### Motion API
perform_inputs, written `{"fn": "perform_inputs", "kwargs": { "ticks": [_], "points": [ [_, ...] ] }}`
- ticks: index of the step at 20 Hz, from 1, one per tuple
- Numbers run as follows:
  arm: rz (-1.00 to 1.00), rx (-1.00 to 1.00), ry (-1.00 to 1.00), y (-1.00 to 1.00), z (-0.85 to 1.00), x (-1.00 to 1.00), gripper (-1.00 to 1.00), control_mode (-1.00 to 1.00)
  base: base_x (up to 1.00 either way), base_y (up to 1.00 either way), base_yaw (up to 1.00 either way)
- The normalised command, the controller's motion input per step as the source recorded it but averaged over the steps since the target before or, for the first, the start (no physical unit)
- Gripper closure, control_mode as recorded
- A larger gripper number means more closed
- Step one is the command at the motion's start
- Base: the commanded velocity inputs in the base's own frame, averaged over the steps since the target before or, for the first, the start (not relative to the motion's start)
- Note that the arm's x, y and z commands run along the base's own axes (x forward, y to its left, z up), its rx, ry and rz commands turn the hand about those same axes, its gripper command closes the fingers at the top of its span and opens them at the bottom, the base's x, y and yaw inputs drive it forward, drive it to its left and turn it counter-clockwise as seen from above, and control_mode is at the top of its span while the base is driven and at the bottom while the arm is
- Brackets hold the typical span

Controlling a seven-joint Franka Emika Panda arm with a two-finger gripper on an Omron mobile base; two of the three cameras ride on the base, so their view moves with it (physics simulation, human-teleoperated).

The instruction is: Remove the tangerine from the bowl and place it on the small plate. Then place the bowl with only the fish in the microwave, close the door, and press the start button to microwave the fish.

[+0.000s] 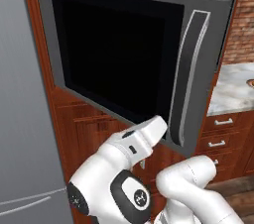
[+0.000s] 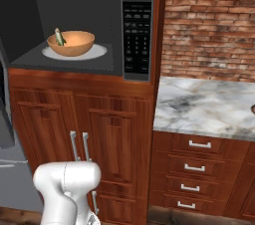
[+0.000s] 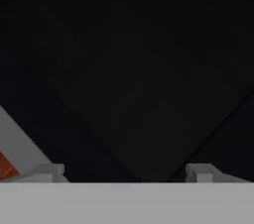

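Your gripper point(image 3: 124, 171) is spread wide and holds nothing; its two fingertips point(image 3: 49, 171) sit far apart at the bottom of the hand view, right up against the dark window of the door point(image 1: 119, 54). The door stands partly open, swung out on its left hinge, its long curved silver handle point(image 1: 191, 77) on the free right edge. Inside the microwave point(image 2: 137, 30), the bowl point(image 2: 71, 43) rests on the white turntable with the fish point(image 2: 59, 36) leaning against its left rim. You will likely find the door rigid, smooth and light on its hinge; push flat on the panel near the handle side, where leverage is best, not on the slippery glass by the hinge
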Motion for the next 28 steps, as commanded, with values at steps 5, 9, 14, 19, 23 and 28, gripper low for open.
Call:
{"fn": "perform_inputs", "kwargs": {
  "ticks": [5,9,14,19,23,28],
  "points": [
    [0.17,0.07,0.02,-0.64,0.24,0.62,-1.0,-1.0,0.0,0.0,0.0],
    [0.25,0.05,0.04,-0.47,0.19,0.75,-1.0,-1.0,0.0,0.0,0.0],
    [0.26,0.03,0.1,-0.33,0.16,0.75,-1.0,-1.0,0.0,0.0,0.0],
    [0.18,0.0,0.26,-0.04,0.13,0.78,-1.0,-1.0,0.0,0.0,0.0],
    [0.17,0.0,0.29,-0.02,0.17,0.79,-1.0,-1.0,0.0,0.0,0.0],
    [0.15,0.02,0.23,-0.06,0.05,0.77,-1.0,-1.0,0.0,0.0,0.0]
  ]
}}
